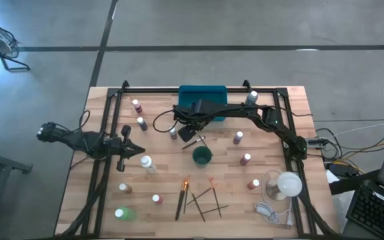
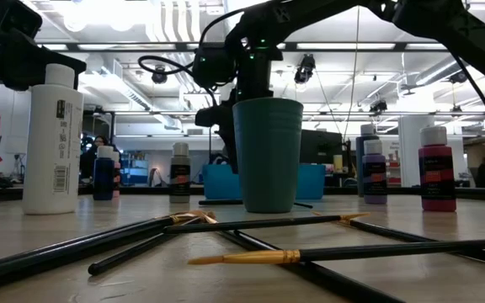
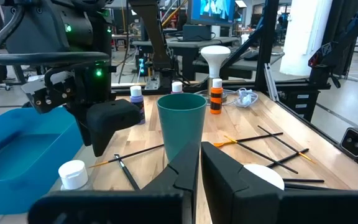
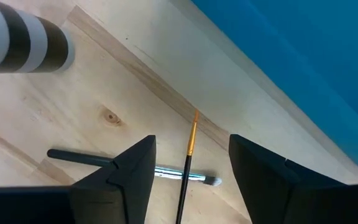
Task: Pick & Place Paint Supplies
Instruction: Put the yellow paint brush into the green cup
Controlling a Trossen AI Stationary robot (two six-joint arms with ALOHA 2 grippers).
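Little of the sorting looks done: the paint supplies lie scattered across the wooden table point(image 1: 105, 200) on every side of the dark green cup point(image 1: 202, 157), and neither container appears to hold anything. The teal tray point(image 1: 213, 93), at the table's far edge beyond the cup, shows a bare blue floor in the left wrist view, though the right arm covers part of it from above; the cup's inside looks empty from overhead, though its bottom cannot be clearly seen. White-capped bottles stand well apart from one another: a maroon one point(image 1: 245, 159) and a purple one point(image 1: 237, 137) to the right of the cup, a tall white one point(image 1: 147, 164) to its left, a green one point(image 1: 120, 214) far off toward the near left corner. A cluster of paintbrushes, among them one with an orange ferrule point(image 1: 182, 197), lies crossed on the near side of the cup. The right claw point(image 4: 190, 163) hangs just beyond the cup on the tray side, fingers apart and pointing down over two crossed brushes, the slim gold-ferruled one point(image 4: 188, 163) running between the fingers and untouched. The left claw point(image 3: 200, 163) waits well to the cup's left, fingers together and holding nothing. By this reading, nearly every item remains to be placed.
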